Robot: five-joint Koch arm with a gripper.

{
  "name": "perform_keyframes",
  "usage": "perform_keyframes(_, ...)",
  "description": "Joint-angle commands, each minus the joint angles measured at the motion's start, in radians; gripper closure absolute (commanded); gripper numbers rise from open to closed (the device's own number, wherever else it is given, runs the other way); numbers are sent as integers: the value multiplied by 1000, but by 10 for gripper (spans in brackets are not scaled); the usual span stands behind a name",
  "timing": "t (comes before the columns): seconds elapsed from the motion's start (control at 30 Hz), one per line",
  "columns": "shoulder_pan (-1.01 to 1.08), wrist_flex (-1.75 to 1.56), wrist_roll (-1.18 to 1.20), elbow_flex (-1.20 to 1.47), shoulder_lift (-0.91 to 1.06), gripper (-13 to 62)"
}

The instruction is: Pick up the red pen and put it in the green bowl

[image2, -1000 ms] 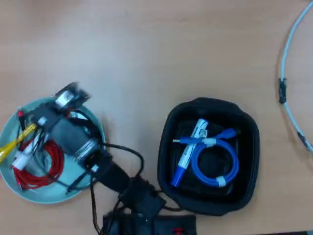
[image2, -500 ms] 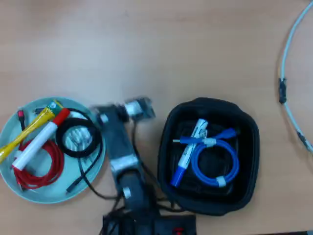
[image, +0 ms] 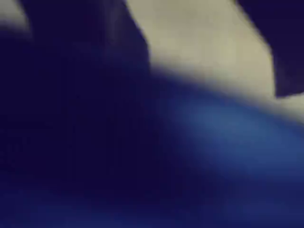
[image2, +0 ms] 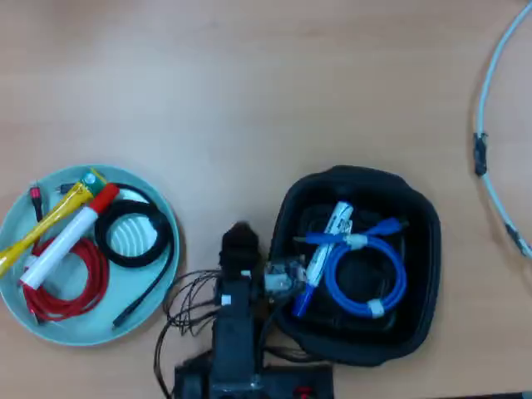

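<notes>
- Although the task asks for a pick-up, the red pen (image2: 69, 235) is already lying inside the green bowl (image2: 158, 287) at the left of the overhead view, so I judge the placing as done or nearly so.
- It is resting diagonally, red cap toward the far right, white barrel running down to the near left, lying across a coil of red cable (image2: 73, 287) and just beside a yellow tool (image2: 46, 218); a coil of black cable (image2: 133, 235) is sitting right of the cap.
- Judging by its look, the pen is light, stiff and smooth plastic, so it is likely rolling easily and slipping under a weak pinch.
- If it needs taking up again, the mid-barrel is the best place, jaws crossing its length, clear of the cable loops and the yellow tool.
- The arm is standing at the near middle of the counter (image2: 266, 91), between bowl and black tray (image2: 420, 249), its dark end effector (image2: 239, 238) pointing toward the far side and hanging apart from both.
- The end effector is partly open, though overhead it shows as one dark lump.
- The tray is holding a blue cable (image2: 366, 278) and a blue-capped marker (image2: 322, 258).
</notes>
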Motion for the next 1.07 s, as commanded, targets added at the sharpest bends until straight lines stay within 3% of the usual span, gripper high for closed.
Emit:
perform_keyframes(0.0,34,-207,-21,77,95,223)
perform_keyframes(0.27,135,-499,-97,360,95,222)
perform_keyframes(1.03,126,-495,-91,359,94,223)
